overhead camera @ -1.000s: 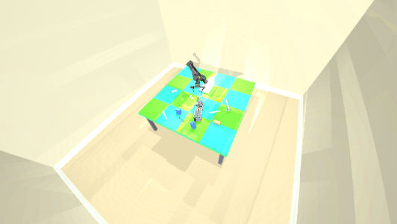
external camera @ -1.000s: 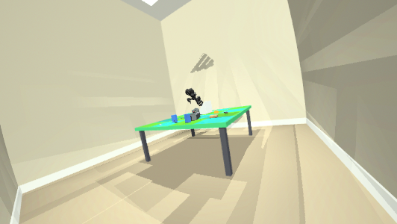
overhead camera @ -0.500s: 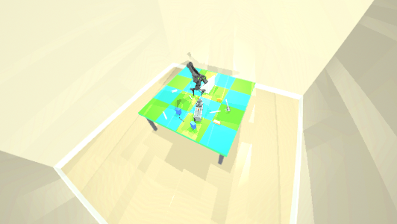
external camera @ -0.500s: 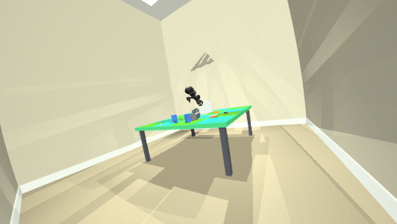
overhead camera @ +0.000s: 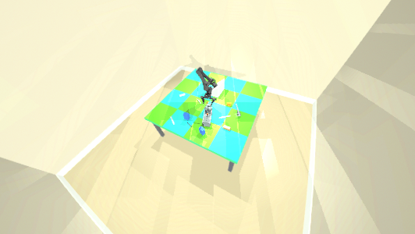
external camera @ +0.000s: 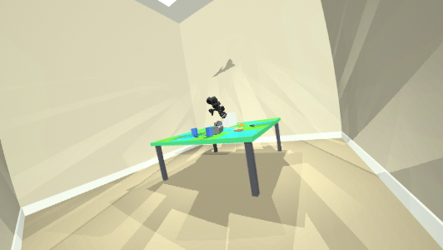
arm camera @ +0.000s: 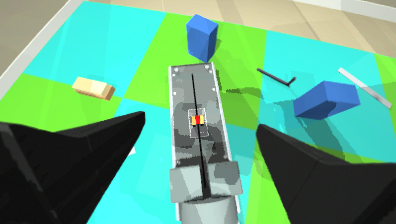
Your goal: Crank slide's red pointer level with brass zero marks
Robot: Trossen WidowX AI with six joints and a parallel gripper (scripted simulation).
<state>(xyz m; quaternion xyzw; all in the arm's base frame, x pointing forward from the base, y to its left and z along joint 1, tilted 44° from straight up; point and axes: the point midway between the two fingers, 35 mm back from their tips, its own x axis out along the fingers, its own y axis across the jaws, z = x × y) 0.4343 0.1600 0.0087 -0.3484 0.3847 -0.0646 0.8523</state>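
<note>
The grey machine [overhead camera: 207, 120] [external camera: 217, 129] [arm camera: 182, 95] stands on the checkered table, its long slotted top in the middle of the wrist view. The slide's red pointer [arm camera: 197, 120] sits between the two brass zero marks and looks level with them; a very small offset cannot be ruled out at this size. The grey round housing [arm camera: 209, 210] is at the bottom of the wrist view. The crank handle is outside the wrist view and too small to make out clearly in the top and exterior views. My gripper [overhead camera: 208, 101] [arm camera: 201, 123] is wide open and empty, above the machine and clear of it.
One blue block [overhead camera: 202, 130] [external camera: 209, 132] [arm camera: 201, 37] stands beyond the machine's far end, another [overhead camera: 186, 116] [external camera: 194, 132] [arm camera: 327, 100] to its side. A tan block [overhead camera: 226, 127] [arm camera: 93, 88], a black bent rod [arm camera: 274, 77] and a pale bar [overhead camera: 172, 120] [arm camera: 365, 88] lie around. A white panel [overhead camera: 218, 89] [external camera: 230, 120] stands near the arm.
</note>
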